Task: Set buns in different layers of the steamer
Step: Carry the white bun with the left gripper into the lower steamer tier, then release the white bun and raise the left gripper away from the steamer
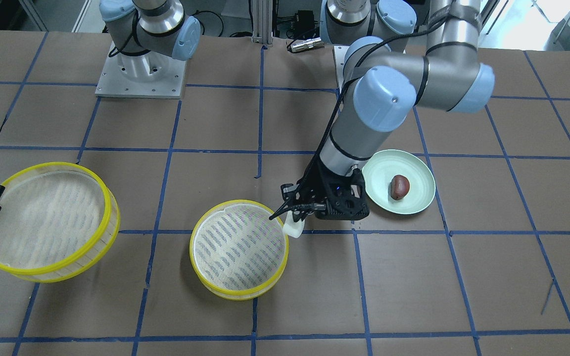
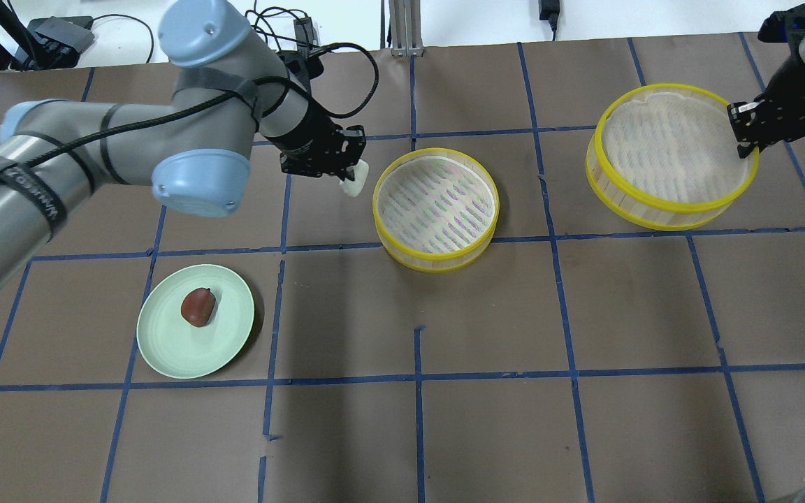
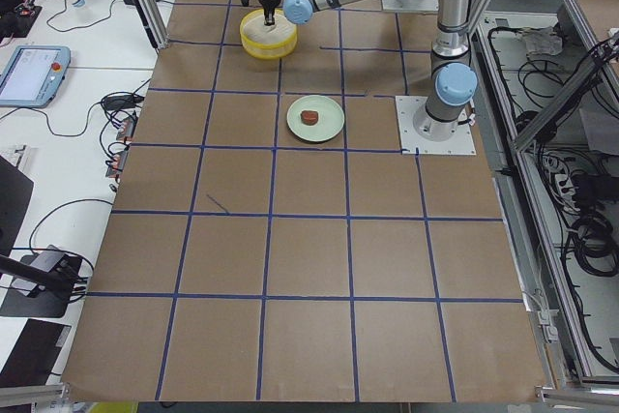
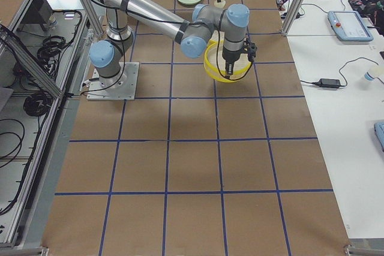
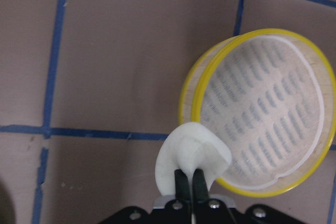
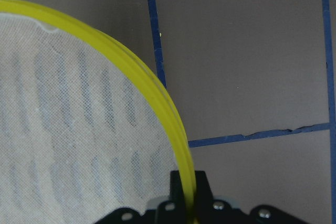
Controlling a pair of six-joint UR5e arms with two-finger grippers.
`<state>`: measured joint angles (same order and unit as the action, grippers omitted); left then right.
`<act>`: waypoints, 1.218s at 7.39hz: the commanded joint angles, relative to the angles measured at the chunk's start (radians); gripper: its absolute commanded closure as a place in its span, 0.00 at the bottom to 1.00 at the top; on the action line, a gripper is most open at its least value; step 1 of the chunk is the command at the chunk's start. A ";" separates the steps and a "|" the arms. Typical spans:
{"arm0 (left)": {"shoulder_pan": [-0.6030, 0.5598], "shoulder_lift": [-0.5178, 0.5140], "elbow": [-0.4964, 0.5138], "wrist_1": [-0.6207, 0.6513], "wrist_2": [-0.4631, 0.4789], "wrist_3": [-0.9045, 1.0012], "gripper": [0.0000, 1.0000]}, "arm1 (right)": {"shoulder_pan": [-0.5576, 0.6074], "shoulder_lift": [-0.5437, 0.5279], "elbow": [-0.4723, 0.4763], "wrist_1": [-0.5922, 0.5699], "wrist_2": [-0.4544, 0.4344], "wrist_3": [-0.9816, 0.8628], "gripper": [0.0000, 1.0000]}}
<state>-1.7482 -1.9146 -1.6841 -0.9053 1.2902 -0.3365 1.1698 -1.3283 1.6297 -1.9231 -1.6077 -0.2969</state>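
Observation:
My left gripper is shut on the white bun and holds it just beside the rim of the middle steamer tray; the bun and tray also show in the left wrist view and the bun in the front view. The dark reddish-brown bun lies on the pale green plate. My right gripper is shut on the yellow rim of the second steamer tray, which is tilted; the rim runs between the fingers in the right wrist view.
The table is brown with blue tape grid lines. The robot bases stand at the far side in the front view. Cables and a power block lie beyond the table's edge.

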 commanded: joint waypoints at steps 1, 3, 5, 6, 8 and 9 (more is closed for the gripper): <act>-0.075 -0.087 0.038 0.060 -0.026 -0.096 0.89 | 0.001 0.000 -0.001 -0.001 0.000 0.002 0.87; -0.089 -0.098 0.038 0.062 -0.028 -0.131 0.00 | 0.002 0.000 0.008 -0.002 0.000 0.002 0.87; -0.077 -0.063 0.035 0.062 -0.006 -0.086 0.00 | 0.002 -0.002 0.013 -0.005 0.002 0.002 0.87; -0.027 -0.051 0.031 0.053 0.056 0.009 0.00 | 0.011 -0.005 0.012 -0.008 0.002 0.014 0.87; 0.178 0.011 0.018 -0.040 0.063 0.235 0.00 | 0.115 -0.026 0.005 -0.014 0.084 0.164 0.87; 0.291 0.047 0.012 -0.149 0.063 0.369 0.00 | 0.207 -0.028 0.013 -0.004 0.080 0.318 0.87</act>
<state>-1.5947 -1.9115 -1.6653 -0.9438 1.3496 -0.1281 1.2792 -1.3502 1.6372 -1.9336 -1.5360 -0.1331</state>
